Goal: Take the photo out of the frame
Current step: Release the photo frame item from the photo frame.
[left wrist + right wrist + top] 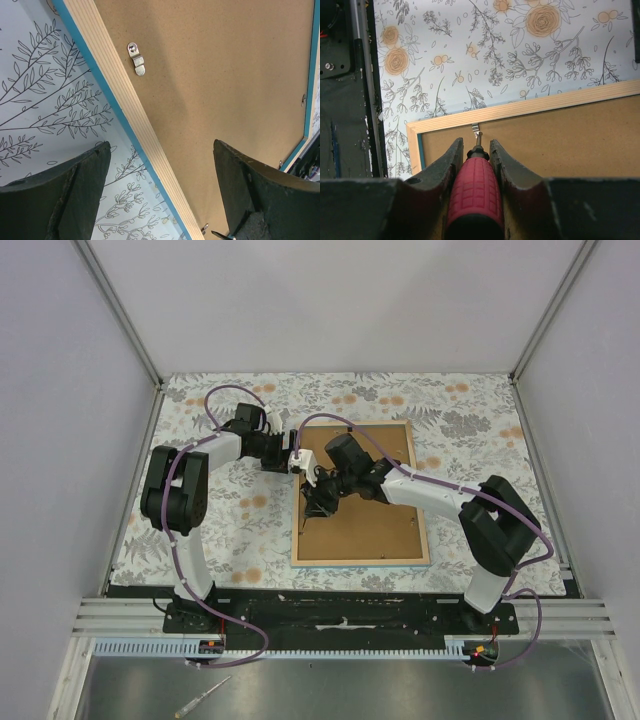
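Frame: the frame (360, 561) lies face down on the floral tabletop (450, 410), pale wood back upward. I judge it lies this way so the fastenings are within reach.
Photo: the photo (365, 525) sits inside the frame, also face down. Only its plain brown board back shows, and the printed side is hidden.
Fastenings: a metal clip (476, 131) sits on the frame's left rail near the near-left corner, reaching over the board. A second clip (136, 59) on the same rail shows in the left wrist view. These appear to be what pins the photo in.
Right hand: the right hand (475, 145) has its 2 fingers pressed against the red handle of a screwdriver (472, 190). The shaft runs out ahead of the fingertips, and the tip is at the metal clip, seemingly touching it.
Why the tool: I judge the clip is too small and flat for the fingers, so the blade does the turning or prying.
Right arm pose: it reaches in from the right across the board, with the wrist tipped down toward the left rail.
Left hand: the left hand (162, 150) is spread wide and grips nothing. 1 finger is over the tabletop and 1 over the board, straddling the left rail.
Left arm pose: it is folded at the elbow, with the wrist by the frame's far-left corner. It is likely placed there to steady the frame.
Progress: the photo is not yet out.
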`<move>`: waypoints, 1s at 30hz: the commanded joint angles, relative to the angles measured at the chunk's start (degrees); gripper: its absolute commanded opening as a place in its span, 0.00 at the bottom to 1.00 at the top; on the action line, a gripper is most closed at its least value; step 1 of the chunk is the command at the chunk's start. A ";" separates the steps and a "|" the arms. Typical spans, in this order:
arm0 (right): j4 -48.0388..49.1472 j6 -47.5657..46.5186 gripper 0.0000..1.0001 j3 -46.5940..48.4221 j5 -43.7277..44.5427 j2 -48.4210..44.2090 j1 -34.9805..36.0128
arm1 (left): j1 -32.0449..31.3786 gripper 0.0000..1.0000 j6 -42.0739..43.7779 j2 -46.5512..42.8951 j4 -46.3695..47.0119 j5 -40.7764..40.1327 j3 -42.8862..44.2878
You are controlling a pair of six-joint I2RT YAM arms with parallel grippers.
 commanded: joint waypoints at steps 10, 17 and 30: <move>5.97 3.36 0.00 -0.49 3.29 -0.49 0.69 | -0.34 0.88 3.11 1.31 -2.45 -3.73 -0.40; 6.41 3.89 0.00 -0.49 4.44 0.30 0.78 | -0.34 0.87 3.11 1.14 -2.45 -3.64 -0.49; 3.07 2.39 0.00 1.18 1.54 2.32 1.31 | -0.34 0.86 3.02 1.67 -2.54 -3.38 -0.40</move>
